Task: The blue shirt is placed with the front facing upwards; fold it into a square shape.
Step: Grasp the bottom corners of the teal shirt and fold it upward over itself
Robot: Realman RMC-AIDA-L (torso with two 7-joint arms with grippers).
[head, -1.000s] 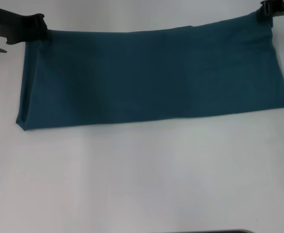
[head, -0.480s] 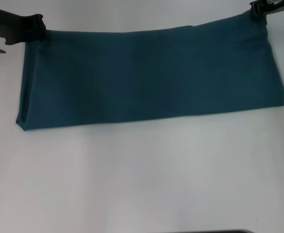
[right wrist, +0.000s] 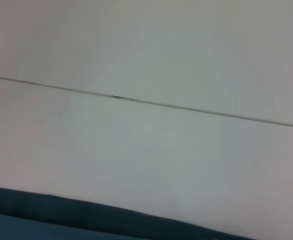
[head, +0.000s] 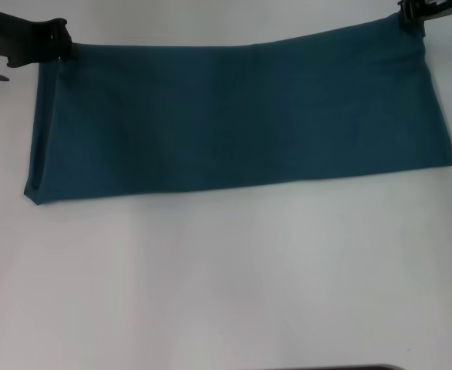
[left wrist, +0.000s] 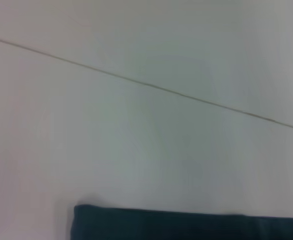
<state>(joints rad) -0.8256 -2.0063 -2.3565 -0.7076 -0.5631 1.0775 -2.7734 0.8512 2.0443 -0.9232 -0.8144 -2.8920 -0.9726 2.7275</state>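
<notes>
The blue shirt [head: 234,119] lies as a long plain teal band across the far half of the white table [head: 226,285], with no lettering showing. My left gripper [head: 61,46] grips its far left corner, and my right gripper [head: 411,17] grips its far right corner at the picture's top edge. Both are shut on the cloth, and the far edge is stretched between them. The near edge rests on the table. A strip of the blue shirt [left wrist: 186,225] shows in the left wrist view, and another strip of the blue shirt [right wrist: 86,217] in the right wrist view.
A thin seam line [left wrist: 146,85] crosses the white tabletop beyond the shirt; the seam line [right wrist: 146,104] also shows in the right wrist view. A dark edge [head: 342,368] sits at the table's near side.
Both grippers have drawn the shirt's far edge slightly farther away. The right gripper has shifted a little left, and the near edge has slid a little away with it.
</notes>
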